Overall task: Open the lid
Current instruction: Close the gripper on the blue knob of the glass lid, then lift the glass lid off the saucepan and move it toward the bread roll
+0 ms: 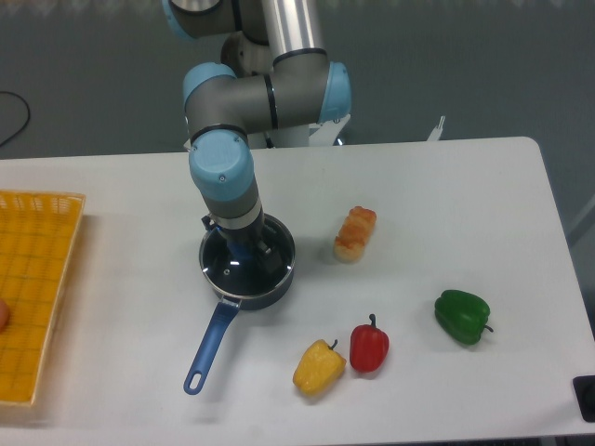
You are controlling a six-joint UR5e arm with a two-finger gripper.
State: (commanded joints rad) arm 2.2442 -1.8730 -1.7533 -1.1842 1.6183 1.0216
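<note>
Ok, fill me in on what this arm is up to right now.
The arm's end effector is down over the lid, at its blue centre knob. The lid sits flat on the blue saucepan, so it is not open yet. The wrist hides the fingers, so whether they have closed on the knob cannot be told. The peppers and bread to the right lie untouched.

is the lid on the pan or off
On. The lid lies flat across the pan, its rim level with the pan's edge, and the tool is down at its knob.

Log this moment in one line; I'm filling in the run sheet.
phase: at knob | end effector: at lid knob, closure unclear | lid: on saucepan
</note>
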